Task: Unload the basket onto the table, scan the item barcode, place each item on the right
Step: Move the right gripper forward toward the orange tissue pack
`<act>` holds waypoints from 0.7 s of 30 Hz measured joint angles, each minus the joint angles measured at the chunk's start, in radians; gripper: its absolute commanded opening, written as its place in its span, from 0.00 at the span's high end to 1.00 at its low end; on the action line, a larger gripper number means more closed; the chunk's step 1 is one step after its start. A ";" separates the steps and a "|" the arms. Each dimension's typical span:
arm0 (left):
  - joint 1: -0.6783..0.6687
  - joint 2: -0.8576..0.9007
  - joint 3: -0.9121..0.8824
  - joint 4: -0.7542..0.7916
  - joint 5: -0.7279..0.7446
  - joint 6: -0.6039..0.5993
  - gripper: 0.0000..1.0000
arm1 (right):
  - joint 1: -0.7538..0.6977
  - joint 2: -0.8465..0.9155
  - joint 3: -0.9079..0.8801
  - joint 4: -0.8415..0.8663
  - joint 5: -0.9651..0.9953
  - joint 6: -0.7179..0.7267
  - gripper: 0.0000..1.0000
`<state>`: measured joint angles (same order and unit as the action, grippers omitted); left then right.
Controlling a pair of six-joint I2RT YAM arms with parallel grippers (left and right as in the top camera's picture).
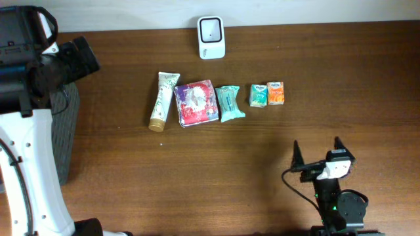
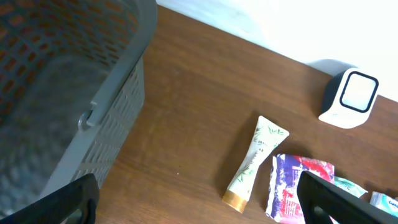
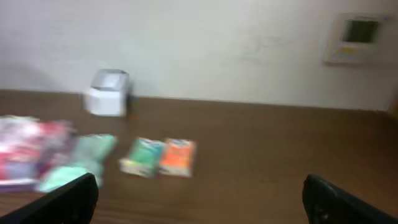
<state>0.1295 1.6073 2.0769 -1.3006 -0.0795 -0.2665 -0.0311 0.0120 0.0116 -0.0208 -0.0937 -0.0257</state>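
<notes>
Brown desk (image 1: 197, 177), as I see it: white scanner (image 1: 210, 37) at far edge. Row in front of it, L to R: tube (image 1: 163, 99), red packet (image 1: 197, 103), teal pack (image 1: 230, 103), green carton (image 1: 258, 95), orange carton (image 1: 276, 93). Grey basket (image 2: 93, 93) far L. Left tool (image 2: 199, 202) wide, empty, near basket. Right tool (image 1: 317, 147) wide, empty, apart from row.

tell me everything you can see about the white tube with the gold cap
The white tube looks like soft plastic printed with green leaves. It has a flat crimped end and a shiny gold screw cap, which is on. It lies flat on the brown wooden table, slightly slanted, with the crimped end towards the far wall and the cap towards the robot. It is the leftmost item in the row, close beside the red and purple packet, with what looks like a thin gap between them. Nothing holds it.
</notes>
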 measured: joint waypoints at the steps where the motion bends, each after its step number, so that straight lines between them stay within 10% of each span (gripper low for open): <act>1: 0.000 0.000 0.000 0.000 0.000 0.000 0.01 | 0.000 0.000 0.000 0.012 -0.072 0.021 0.01; 11: 0.000 0.000 0.000 -0.001 0.000 0.000 0.01 | 0.000 0.000 0.000 0.622 -0.468 0.140 0.01; 21: 0.000 0.000 0.000 -0.001 0.001 0.000 0.01 | 0.000 0.341 0.416 0.459 -0.315 0.114 0.01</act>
<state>0.1295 1.6077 2.0769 -1.3018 -0.0788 -0.2665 -0.0307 0.3531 0.4278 0.4381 -0.4084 0.0883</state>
